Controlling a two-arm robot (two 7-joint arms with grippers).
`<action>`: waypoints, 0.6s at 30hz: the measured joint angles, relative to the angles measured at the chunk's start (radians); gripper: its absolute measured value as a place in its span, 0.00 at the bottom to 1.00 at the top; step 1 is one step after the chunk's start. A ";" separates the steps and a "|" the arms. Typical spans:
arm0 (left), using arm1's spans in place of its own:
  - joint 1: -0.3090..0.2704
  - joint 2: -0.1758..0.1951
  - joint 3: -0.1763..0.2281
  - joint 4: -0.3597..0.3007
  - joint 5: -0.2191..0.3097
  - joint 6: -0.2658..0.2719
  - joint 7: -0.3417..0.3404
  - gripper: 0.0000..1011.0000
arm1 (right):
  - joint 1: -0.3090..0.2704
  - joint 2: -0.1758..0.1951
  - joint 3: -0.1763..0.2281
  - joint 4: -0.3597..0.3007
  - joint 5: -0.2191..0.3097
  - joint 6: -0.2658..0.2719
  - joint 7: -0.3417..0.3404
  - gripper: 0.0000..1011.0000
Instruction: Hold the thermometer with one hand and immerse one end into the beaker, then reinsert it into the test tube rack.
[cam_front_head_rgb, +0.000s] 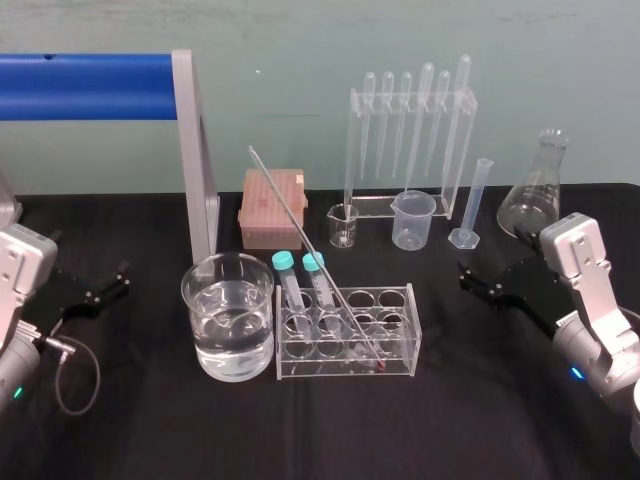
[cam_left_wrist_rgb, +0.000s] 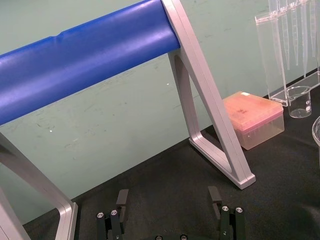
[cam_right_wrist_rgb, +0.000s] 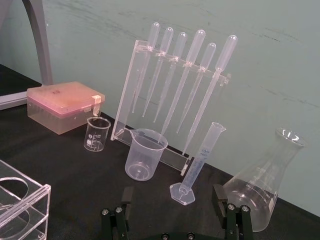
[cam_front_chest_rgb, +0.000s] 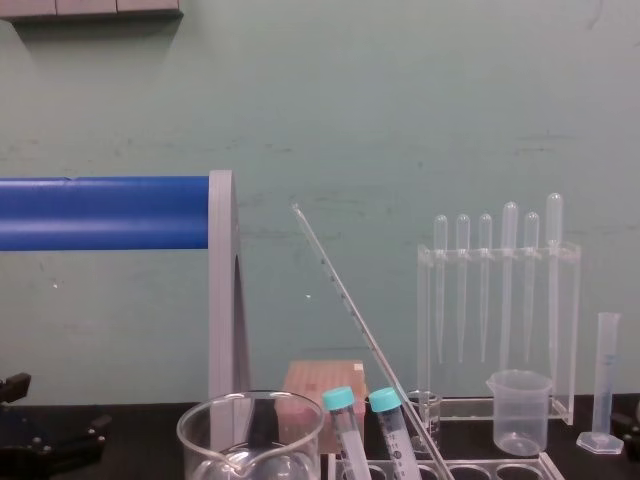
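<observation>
With the long, thin clear-glass thermometer (cam_front_head_rgb: 300, 225) leaning untouched in the low clear test tube rack (cam_front_head_rgb: 412, 322) and the black left gripper (cam_front_head_rgb: 118, 280) and right gripper (cam_front_head_rgb: 468, 280) both spread wide, the grasp is judged not yet begun - a pinch on its shaft is called for first.

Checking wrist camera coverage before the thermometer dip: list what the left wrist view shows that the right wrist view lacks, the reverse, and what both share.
Left wrist view adds: the blue bar, the rim of the beaker and the open left pincer. Right wrist view adds: a corner of the test tube rack, plastic beaker, measuring cylinder, conical flask and the open right pincer. Shared: pink box, tiny glass beaker, pipette stand, grey frame leg.
</observation>
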 joint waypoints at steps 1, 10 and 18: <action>0.000 0.000 0.000 0.000 0.000 0.000 0.000 1.00 | 0.000 0.000 0.000 0.000 0.000 0.000 0.000 0.99; 0.000 0.000 0.000 0.000 0.000 0.000 0.000 1.00 | 0.000 0.000 0.000 0.000 0.000 0.000 0.000 0.99; 0.000 0.000 0.000 0.000 0.000 0.000 0.000 1.00 | 0.000 0.000 0.000 0.000 0.000 0.000 0.000 0.99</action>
